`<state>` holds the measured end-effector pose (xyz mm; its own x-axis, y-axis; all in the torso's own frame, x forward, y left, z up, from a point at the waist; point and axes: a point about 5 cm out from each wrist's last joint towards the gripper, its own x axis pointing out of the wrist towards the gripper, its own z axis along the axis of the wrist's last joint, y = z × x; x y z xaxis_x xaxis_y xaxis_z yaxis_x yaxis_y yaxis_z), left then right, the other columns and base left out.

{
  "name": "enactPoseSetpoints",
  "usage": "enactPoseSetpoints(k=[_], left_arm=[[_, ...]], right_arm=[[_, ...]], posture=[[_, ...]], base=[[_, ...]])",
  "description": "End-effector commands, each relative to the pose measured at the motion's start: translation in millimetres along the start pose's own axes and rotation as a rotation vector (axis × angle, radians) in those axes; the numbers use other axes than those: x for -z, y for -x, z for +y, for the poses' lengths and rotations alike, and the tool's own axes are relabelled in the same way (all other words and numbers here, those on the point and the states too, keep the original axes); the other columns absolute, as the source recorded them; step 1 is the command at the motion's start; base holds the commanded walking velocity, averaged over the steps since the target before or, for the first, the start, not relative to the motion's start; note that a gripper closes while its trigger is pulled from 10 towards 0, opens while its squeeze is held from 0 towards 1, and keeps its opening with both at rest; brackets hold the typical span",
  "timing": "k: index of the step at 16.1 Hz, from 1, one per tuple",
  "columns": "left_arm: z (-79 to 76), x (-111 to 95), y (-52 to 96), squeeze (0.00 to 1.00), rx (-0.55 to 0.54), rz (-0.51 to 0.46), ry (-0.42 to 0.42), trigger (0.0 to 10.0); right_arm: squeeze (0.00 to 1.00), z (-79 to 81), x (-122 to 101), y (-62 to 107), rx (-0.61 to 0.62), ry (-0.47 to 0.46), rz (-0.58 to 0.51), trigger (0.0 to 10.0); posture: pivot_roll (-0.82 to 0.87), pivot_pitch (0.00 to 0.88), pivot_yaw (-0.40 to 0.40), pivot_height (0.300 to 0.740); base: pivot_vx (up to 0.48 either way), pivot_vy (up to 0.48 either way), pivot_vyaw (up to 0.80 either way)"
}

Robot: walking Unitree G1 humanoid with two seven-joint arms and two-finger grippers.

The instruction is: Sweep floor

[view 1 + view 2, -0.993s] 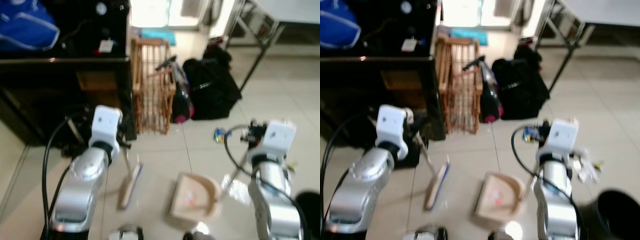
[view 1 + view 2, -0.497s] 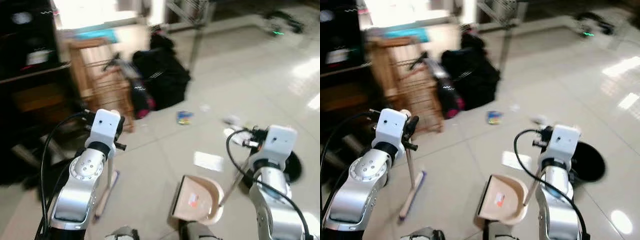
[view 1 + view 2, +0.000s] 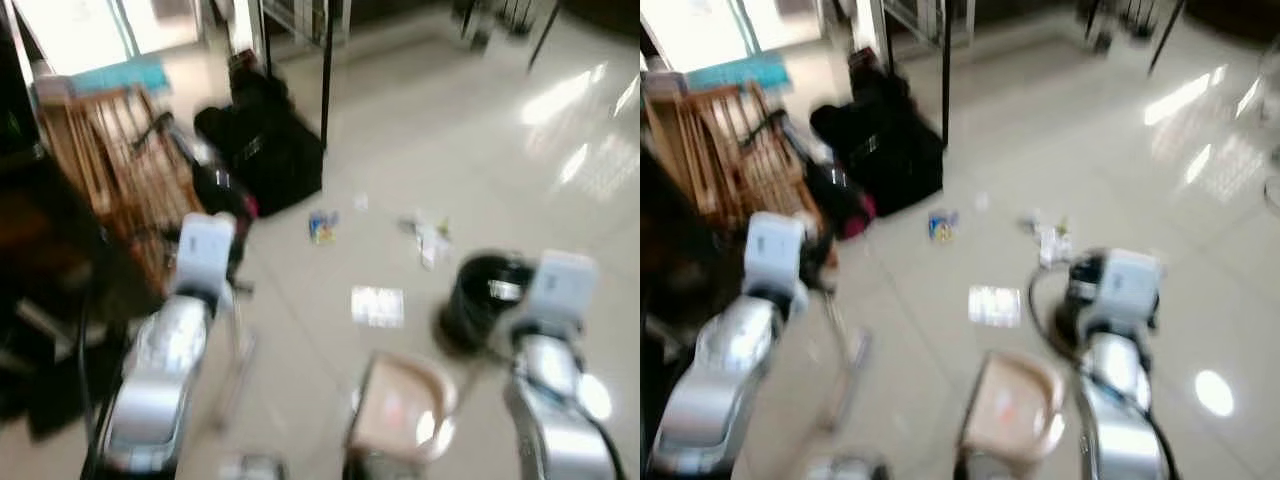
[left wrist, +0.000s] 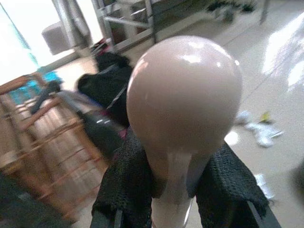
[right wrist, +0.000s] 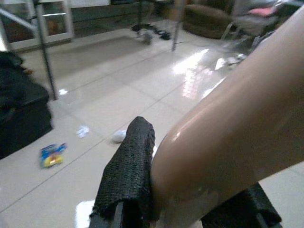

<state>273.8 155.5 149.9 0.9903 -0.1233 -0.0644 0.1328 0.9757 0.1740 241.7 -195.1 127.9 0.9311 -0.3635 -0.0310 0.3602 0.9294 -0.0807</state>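
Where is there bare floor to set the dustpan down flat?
Bare tile lies ahead between the dustpan and the blue wrapper, around the light patch, and far right beyond the black bin. It is crowded left by the wooden rack and black bag; white scraps lie near the bin.

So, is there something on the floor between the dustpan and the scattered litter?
Nothing visible. Bare tile lies between the dustpan and the litter; the black bin stands off to the right.
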Motion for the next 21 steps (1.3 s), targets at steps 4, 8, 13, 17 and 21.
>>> enactPoseSetpoints(k=[4, 8, 13, 17, 21], left_arm=[[4.9, -13.0, -0.8, 0.0, -0.009, -0.107, -0.085, 10.0], [5.8, -16.4, -4.7, 0.0, 0.008, -0.131, -0.109, 10.0], [6.6, -20.9, -11.2, 0.0, 0.04, -0.151, -0.121, 10.0], [9.2, -28.0, -16.3, 0.0, 0.044, -0.17, -0.12, 10.0], [9.0, -30.6, -21.9, 0.0, 0.064, -0.178, -0.12, 10.0]], right_arm=[[0.0, -7.5, -7.6, -1.6, 0.078, -0.042, -0.047, 10.0], [0.0, -0.7, -4.5, -1.1, 0.047, -0.136, -0.018, 10.0], [0.0, 2.7, -7.1, 0.3, 0.007, -0.185, -0.046, 10.0], [0.0, 5.3, -12.6, -2.8, -0.007, -0.213, -0.086, 10.0], [0.0, 6.2, -11.5, -2.4, -0.01, -0.229, -0.096, 10.0]], posture=[[0.11, 0.109, -0.009, 0.74], [0.12, 0.11, -0.005, 0.74], [0.12, 0.108, -0.002, 0.74], [0.13, 0.109, 0.003, 0.74], [0.12, 0.083, 0.041, 0.74]], base=[[0.0, 0.0, -0.8], [0.0, 0.0, -0.8], [0.0, 0.218, -0.58], [0.0, 0.384, 0.0], [0.0, 0.393, 0.0]])
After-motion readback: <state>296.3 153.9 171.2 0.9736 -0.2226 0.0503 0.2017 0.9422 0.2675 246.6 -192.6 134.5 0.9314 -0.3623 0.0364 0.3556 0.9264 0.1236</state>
